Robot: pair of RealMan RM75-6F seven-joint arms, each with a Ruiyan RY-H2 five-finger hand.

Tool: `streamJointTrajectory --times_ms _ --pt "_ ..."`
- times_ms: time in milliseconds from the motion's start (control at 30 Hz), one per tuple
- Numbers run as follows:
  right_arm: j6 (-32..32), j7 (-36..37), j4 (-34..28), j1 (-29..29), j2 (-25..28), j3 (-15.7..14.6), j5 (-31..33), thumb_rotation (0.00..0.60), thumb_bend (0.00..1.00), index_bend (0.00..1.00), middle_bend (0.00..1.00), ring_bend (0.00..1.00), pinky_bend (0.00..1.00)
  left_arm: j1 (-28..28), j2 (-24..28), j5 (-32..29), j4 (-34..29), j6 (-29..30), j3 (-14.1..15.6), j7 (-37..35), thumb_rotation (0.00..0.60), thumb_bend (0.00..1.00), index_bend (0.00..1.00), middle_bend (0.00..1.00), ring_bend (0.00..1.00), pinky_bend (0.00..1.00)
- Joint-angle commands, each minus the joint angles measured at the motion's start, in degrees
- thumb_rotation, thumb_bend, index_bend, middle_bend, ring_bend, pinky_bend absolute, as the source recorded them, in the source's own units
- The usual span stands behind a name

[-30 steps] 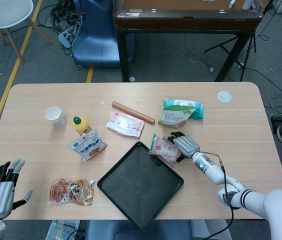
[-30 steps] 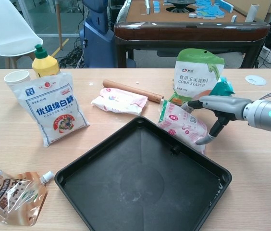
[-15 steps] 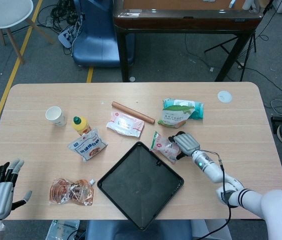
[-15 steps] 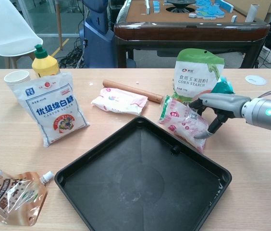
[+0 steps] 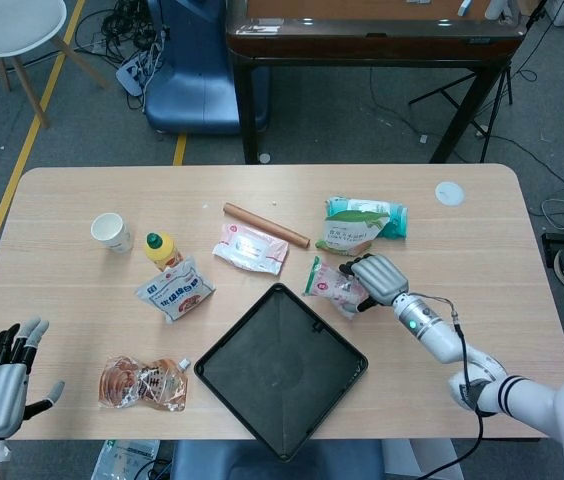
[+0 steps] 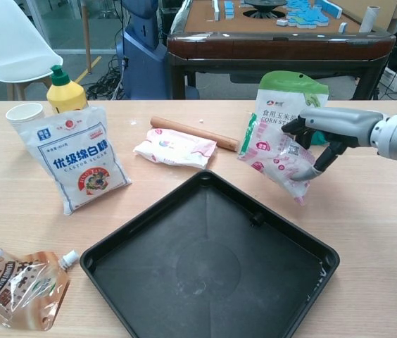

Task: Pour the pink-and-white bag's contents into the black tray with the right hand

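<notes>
My right hand (image 5: 380, 277) (image 6: 329, 130) grips a small pink-and-white bag (image 5: 334, 283) (image 6: 272, 151), fingers wrapped round its right side. The bag hangs tilted in the air, clear of the table, just beyond the far right edge of the black tray (image 5: 282, 368) (image 6: 205, 267). The tray lies empty at the table's front middle. A second pink-and-white bag (image 5: 251, 247) (image 6: 174, 147) lies flat behind the tray. At the front left corner my left hand (image 5: 2, 385) hovers with fingers spread, holding nothing.
A corn starch bag (image 5: 360, 222) (image 6: 290, 84) stands right behind the held bag. A rolling pin (image 5: 265, 224) (image 6: 193, 132), castor sugar bag (image 5: 174, 290) (image 6: 79, 165), yellow bottle (image 5: 162, 248), paper cup (image 5: 111, 231) and brown pouch (image 5: 144, 383) fill the left half.
My right hand has lifted the pink-and-white bag off the tray's edge, up and slightly to the right. The left hand has not moved.
</notes>
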Motion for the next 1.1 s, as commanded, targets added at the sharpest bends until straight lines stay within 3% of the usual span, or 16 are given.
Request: streamJointTrajectory --times_ms 33,200,433,833,1100 --pt "0.4 -5.8 -7.1 1.0 5.0 0.4 -0.8 0.6 0.53 0.57 0.59 0.52 0.49 0.0 0.0 0.2 0.0 0.2 0.0 -0.1 0.6 0.2 0.1 0.1 0.01 0.04" --pt "-1.3 -14.8 -14.7 2.4 9.6 1.1 0.1 0.6 0.53 0.57 0.6 0.53 0.62 0.1 0.0 0.5 0.2 0.4 0.1 -0.4 0.6 0.2 0.1 0.1 0.01 0.04" --pt "-4.5 -31.2 -22.5 5.0 13.1 1.6 3.1 0.6 0.53 0.58 0.61 0.56 0.66 0.6 0.2 1.0 0.7 1.3 0.1 -1.5 0.6 0.2 0.1 0.1 0.01 0.04" --pt "-5.2 -55.7 -27.0 7.9 11.7 0.4 9.3 0.6 0.53 0.59 0.61 0.56 0.66 1.2 0.2 1.5 1.8 2.3 0.1 -3.7 0.6 0.2 0.1 0.1 0.01 0.04" --pt "-3.5 -62.5 -28.7 8.4 10.5 -0.4 12.9 0.6 0.53 0.59 0.61 0.56 0.66 1.4 0.1 1.5 2.5 2.3 0.1 -4.7 0.6 0.2 0.1 0.1 0.01 0.03"
